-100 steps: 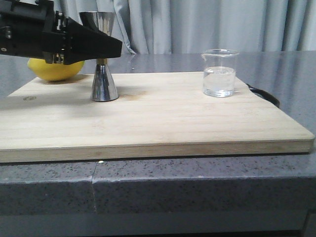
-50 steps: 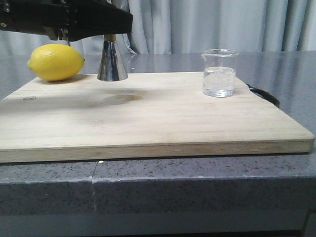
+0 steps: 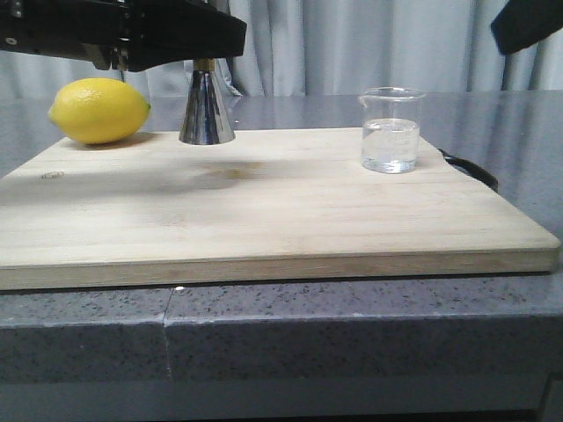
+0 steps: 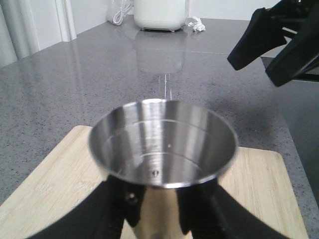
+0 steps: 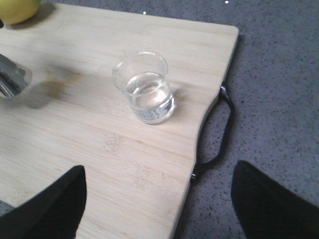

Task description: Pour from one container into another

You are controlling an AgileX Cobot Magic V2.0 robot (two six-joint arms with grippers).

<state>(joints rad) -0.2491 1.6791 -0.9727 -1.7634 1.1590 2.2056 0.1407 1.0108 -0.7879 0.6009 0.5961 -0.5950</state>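
- Currently the left gripper is clamped on the steel jigger, holding it upright above the far left of the cutting board, near the lemon.
- Glass beaker stands on the board's right side, partly filled with clear liquid.
- Right gripper hangs to the right of the beaker, fingers spread, holding nothing.

1. The left gripper clamps its black fingers on the steel jigger, just under the rim.
2. The jigger's open cup faces up, shiny inside.
3. A wooden board lies below, on a grey counter.
4. The right gripper shows black at the upper corner, fingers spread.
5. A white appliance stands far back.
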